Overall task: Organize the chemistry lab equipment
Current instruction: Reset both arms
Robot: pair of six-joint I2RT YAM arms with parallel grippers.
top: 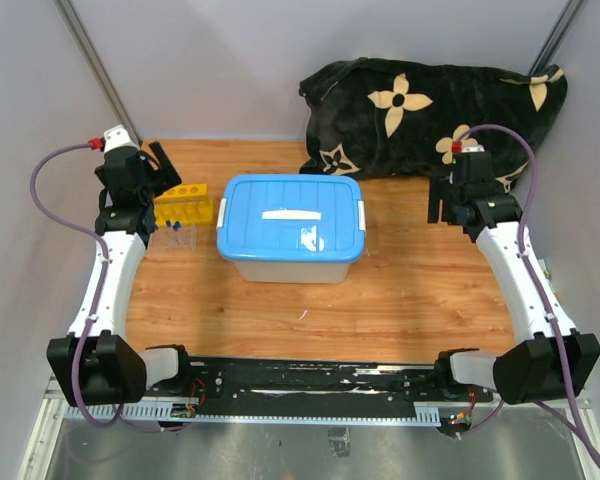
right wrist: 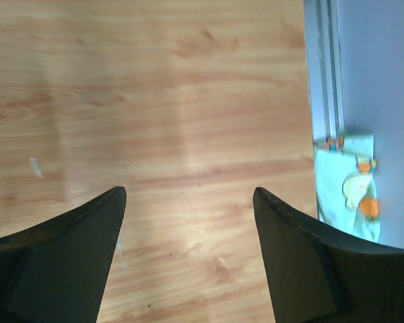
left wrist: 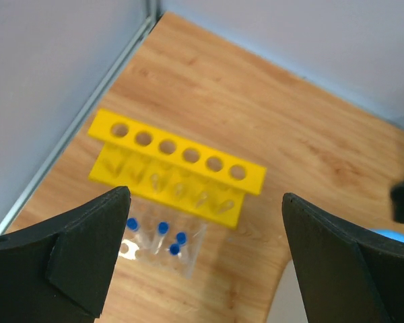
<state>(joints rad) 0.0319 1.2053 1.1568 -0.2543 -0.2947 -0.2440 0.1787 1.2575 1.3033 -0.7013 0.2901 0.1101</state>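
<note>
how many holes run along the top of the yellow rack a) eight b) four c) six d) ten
c: the left wrist view shows six round holes in one row along the top of the rack.

Robot test cell in a laboratory setting. Plain grey panel walls [top: 230, 60] on metal frame posts [top: 92, 60] enclose a wood-grain counter [top: 410, 290]. A slotted mounting rail [top: 310, 385] runs along its near edge. Below the left tool [left wrist: 205, 195] are a yellow tube rack [left wrist: 178, 168] and blue-capped test tubes [left wrist: 163, 232].
</note>
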